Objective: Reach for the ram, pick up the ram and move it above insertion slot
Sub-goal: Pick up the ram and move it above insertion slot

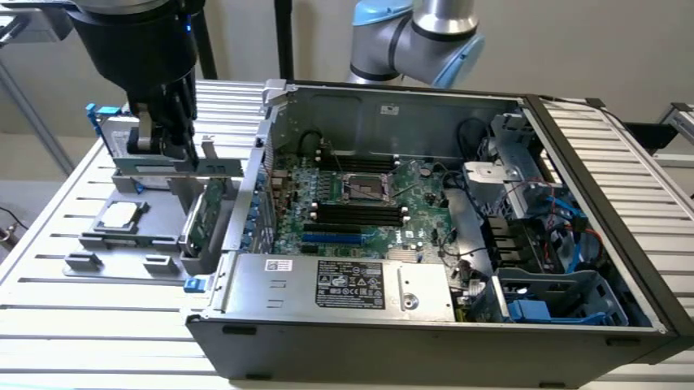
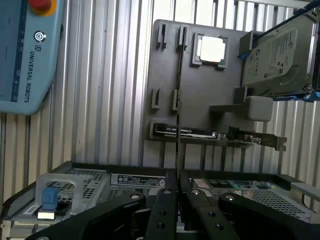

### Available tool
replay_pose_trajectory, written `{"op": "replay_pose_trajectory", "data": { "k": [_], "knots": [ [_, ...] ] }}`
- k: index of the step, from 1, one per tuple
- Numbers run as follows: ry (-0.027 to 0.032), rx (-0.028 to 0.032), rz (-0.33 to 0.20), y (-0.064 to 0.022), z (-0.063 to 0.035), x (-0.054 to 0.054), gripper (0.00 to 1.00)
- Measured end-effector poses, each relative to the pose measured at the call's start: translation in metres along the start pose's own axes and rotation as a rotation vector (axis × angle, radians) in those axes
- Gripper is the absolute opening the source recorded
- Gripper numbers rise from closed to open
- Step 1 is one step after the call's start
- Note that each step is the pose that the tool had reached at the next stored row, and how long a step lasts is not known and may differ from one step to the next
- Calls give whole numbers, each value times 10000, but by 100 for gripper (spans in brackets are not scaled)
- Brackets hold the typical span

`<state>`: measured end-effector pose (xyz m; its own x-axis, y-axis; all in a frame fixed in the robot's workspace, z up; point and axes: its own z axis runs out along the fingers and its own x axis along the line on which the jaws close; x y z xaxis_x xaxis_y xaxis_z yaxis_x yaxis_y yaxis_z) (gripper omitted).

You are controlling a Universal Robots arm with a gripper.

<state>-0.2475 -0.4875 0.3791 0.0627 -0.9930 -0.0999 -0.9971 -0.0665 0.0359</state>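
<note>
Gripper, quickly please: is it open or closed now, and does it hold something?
Gripper: closed, holding the ram edge-on.

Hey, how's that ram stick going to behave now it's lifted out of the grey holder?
The ram looks thin and narrow, so it is probably light and fairly stiff, though likely fragile if bent sideways. Held on edge above the grey holder, it would probably fall without support.

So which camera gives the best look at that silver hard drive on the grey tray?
The wrist view: the hard drive shows its whole labelled face there, at the tray's edge beside the processor chip. In the exterior view the hard drive is largely blocked by the gripper, leaving just a sliver.
</note>
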Motion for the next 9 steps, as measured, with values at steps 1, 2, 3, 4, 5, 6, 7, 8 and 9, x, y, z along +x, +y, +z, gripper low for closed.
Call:
{"op": "replay_pose_trajectory", "data": {
  "k": [1,2,3,4,5,6,7,8,9],
  "knots": [
    [1,-3,-5,-46,-4,3,13],
    [1,-6,-10,-91,-8,7,13],
    [0,-7,-14,-136,-10,10,13],
    [0,-9,-18,-181,-12,13,13],
    [0,-12,-22,-225,-15,16,13],
    [-1,-14,-26,-273,-17,19,13],
    [0,-16,-31,-318,-19,23,13],
    [0,-18,-34,-363,-21,26,13],
    [0,-21,-38,-407,-23,28,13]
  ]
}}
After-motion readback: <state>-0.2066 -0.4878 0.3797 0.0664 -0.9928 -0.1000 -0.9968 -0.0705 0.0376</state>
